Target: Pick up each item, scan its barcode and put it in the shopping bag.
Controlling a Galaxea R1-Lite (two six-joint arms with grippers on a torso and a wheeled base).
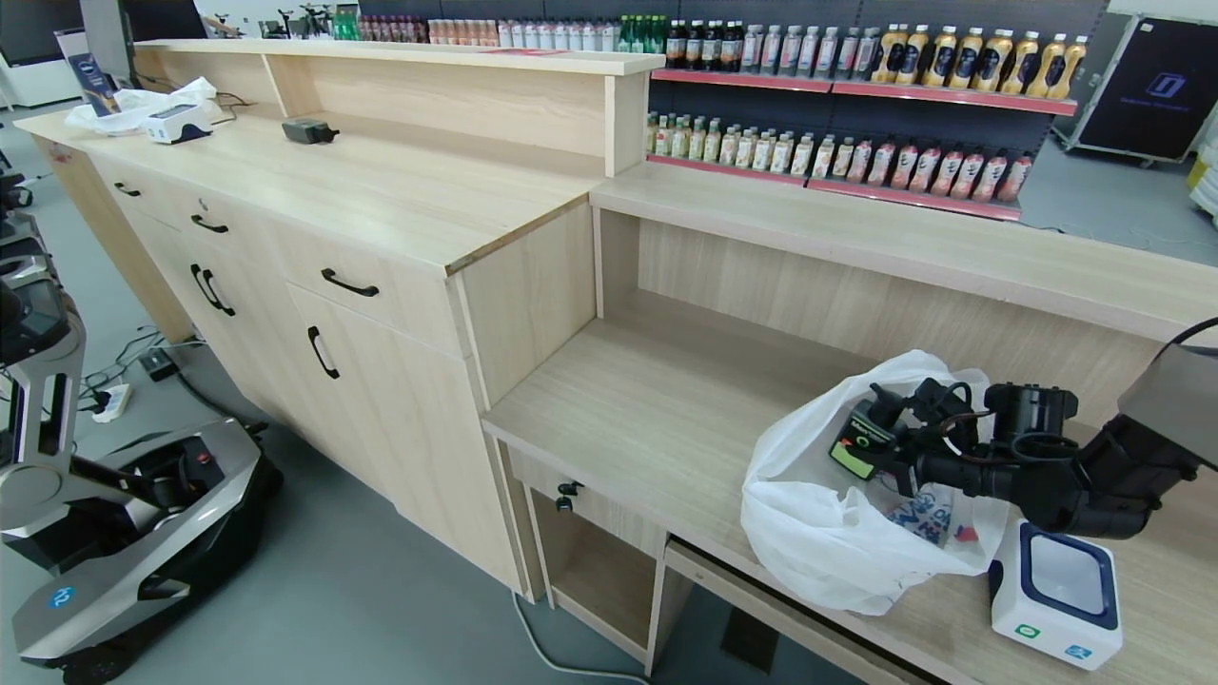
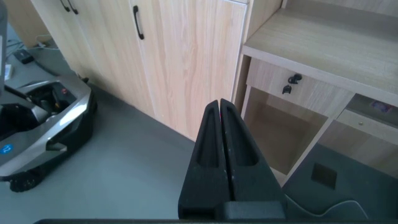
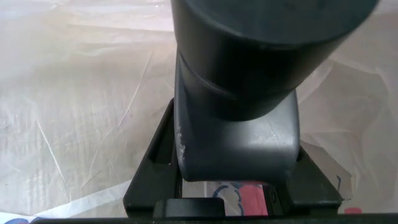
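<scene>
1 shopping bag (image 1: 837, 533), 1 scanner (image 1: 1056, 595) on tabletop (image 1: 666, 409). Right hand (image 1: 885, 433) grips 1 dark green-labelled item (image 1: 854, 447); left hand (image 2: 221, 143) closed, empty.

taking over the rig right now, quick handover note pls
Left gripper: shut, empty, over the floor beside the counter.
Right gripper: shut on a dark container, held over the open shopping bag.
Scanner: on the counter beside the bag.
Done: the container is picked up.
Left: drop the container in; can't tell whether it was scanned.
</scene>
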